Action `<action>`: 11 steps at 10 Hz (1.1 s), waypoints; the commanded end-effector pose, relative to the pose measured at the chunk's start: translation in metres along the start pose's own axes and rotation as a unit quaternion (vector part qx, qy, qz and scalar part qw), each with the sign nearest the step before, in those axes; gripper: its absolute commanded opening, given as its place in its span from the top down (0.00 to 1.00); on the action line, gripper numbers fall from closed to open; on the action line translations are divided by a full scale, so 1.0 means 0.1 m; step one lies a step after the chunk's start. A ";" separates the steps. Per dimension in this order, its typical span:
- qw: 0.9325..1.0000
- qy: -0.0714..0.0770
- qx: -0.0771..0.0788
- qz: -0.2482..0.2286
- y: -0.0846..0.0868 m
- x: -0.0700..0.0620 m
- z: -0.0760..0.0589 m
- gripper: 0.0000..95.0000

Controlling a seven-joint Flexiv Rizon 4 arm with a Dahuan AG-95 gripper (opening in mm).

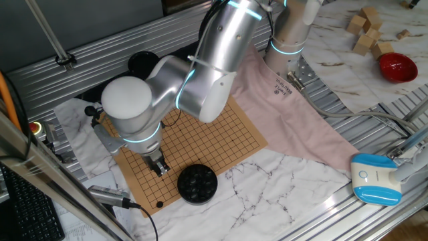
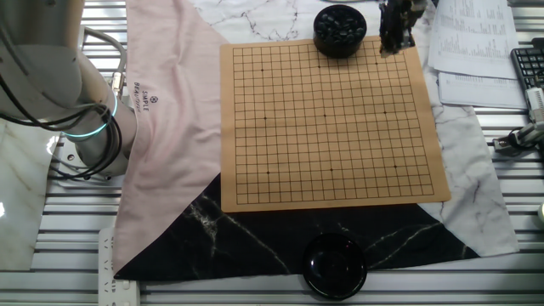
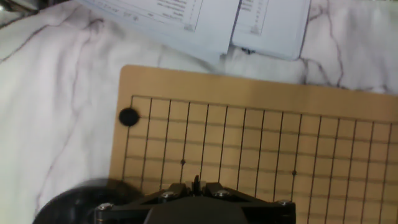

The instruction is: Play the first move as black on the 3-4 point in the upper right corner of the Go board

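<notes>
Your board (image 2: 331,127) lies flat on the marble-patterned cloth (image 1: 281,181), one edge over the pink cloth (image 2: 170,127). A bowl of black stones (image 2: 340,30) sits at the board's edge; a second bowl, black (image 2: 335,265), sits off the opposite edge. One black stone (image 3: 129,116) rests on the board's edge line near a corner. Your gripper (image 3: 196,185) hangs above the board beside the stone bowl, fingers closed on a black stone held edge-on between them.

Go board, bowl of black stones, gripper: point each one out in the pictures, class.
Go board (image 2: 331,127), the other fixed view, bare grid near centre.
Bowl of black stones (image 1: 197,183), one fixed view, on the stones.
Gripper (image 1: 160,169), one fixed view, between fingertips.
</notes>
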State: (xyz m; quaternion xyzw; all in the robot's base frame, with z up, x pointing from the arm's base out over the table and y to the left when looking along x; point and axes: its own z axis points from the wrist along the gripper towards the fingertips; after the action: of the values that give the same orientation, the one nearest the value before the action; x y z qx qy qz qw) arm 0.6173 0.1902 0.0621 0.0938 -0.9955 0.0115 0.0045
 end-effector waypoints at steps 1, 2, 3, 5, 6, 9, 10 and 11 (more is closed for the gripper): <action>1.000 0.001 0.001 0.002 -0.02 -0.02 0.06 1.00; 1.000 0.000 0.001 -0.003 -0.04 -0.04 0.07 1.00; 1.000 0.000 0.001 -0.008 -0.07 -0.08 0.08 1.00; 1.000 0.000 0.001 -0.009 -0.09 -0.12 0.10 1.00; 1.000 0.000 0.001 -0.011 -0.10 -0.12 0.12 1.00; 1.000 -0.002 0.003 -0.006 -0.11 -0.11 0.26 1.00; 1.000 -0.002 0.002 -0.004 -0.11 -0.11 0.28 1.00; 1.000 -0.001 0.000 -0.003 -0.11 -0.11 0.29 1.00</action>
State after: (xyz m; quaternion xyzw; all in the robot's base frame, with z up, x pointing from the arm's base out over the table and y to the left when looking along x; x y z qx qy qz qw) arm 0.6289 0.1808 0.0319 0.0953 -0.9954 0.0107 0.0045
